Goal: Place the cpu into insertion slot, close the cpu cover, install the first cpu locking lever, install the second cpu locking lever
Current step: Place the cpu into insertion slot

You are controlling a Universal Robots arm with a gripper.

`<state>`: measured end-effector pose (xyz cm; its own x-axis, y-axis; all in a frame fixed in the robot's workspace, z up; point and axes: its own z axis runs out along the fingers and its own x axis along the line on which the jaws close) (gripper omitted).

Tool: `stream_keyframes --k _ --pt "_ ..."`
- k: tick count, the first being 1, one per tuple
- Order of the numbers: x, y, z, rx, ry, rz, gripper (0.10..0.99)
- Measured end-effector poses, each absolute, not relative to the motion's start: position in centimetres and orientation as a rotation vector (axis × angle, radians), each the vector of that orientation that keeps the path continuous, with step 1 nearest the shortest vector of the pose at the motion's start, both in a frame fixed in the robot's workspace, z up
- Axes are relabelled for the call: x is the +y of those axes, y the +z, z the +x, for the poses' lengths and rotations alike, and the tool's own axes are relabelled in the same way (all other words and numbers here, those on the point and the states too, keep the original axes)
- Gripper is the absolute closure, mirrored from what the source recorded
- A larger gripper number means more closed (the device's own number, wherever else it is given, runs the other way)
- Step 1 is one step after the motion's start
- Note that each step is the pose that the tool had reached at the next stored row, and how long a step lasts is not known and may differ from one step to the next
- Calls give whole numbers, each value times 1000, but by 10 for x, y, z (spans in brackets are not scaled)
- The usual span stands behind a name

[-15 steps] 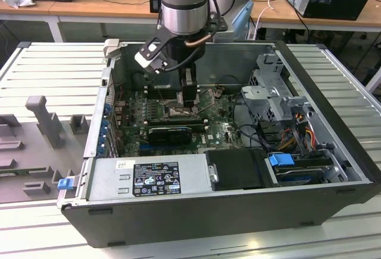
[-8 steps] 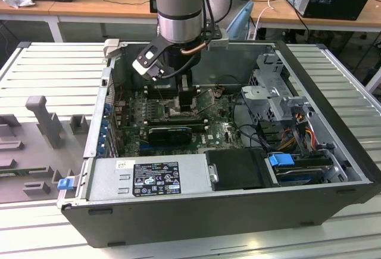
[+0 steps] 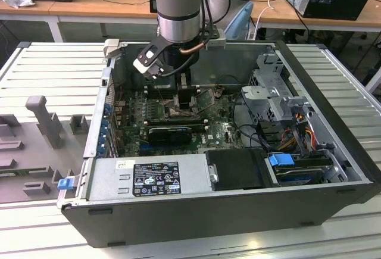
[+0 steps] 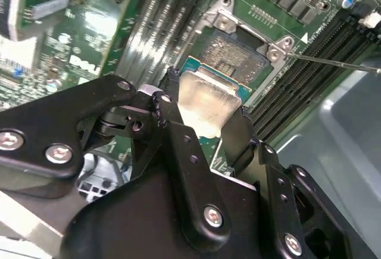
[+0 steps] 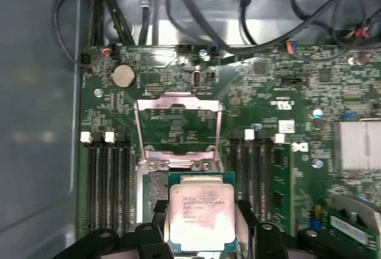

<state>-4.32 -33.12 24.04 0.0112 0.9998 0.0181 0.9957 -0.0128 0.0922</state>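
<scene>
Gripper was found clamped on the cpu, one finger on each of two opposite edges. One cpu was counted. It is square with no long axis, and its metal face was turned up toward both wrist views. It was held over part of the insertion slot; contact could not be told. There was one slot. One cpu cover stood swung open on the slot's far side, with green board showing through its window. One thin lever rod stuck out past a slot corner. Long black memory slots flanked the slot on both sides. Drive cage and cables stood at the exterior view's right, and the power supply at the near wall.
</scene>
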Motion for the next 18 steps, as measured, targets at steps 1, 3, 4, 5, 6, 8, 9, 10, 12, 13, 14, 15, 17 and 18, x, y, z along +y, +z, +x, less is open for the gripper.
stream_keyframes --k 1,3,4,5,6,8,9,10,12,13,14,15,17,18 --pt "-329 238 -44 2169 120 2195 557" --pt "-326 234 -46 2170 120 2195 557" --pt "-325 231 -47 2170 120 2195 557" --pt "-324 229 -49 2171 120 2194 557" --pt "-323 228 -50 2171 120 2194 557" --pt "-319 222 -53 2171 120 2193 557" --pt "-316 219 -53 2172 120 2193 557" --pt "-315 217 -53 2172 120 2193 557" --pt "-315 208 -53 2172 118 2194 557" --pt "-317 207 -53 2171 116 2194 557" --pt "-318 205 -53 2169 112 2192 557" --pt "-318 205 -53 2169 111 2191 557" --pt "-318 204 -53 2168 109 2190 557" --pt "-318 204 -52 2168 109 2190 557"
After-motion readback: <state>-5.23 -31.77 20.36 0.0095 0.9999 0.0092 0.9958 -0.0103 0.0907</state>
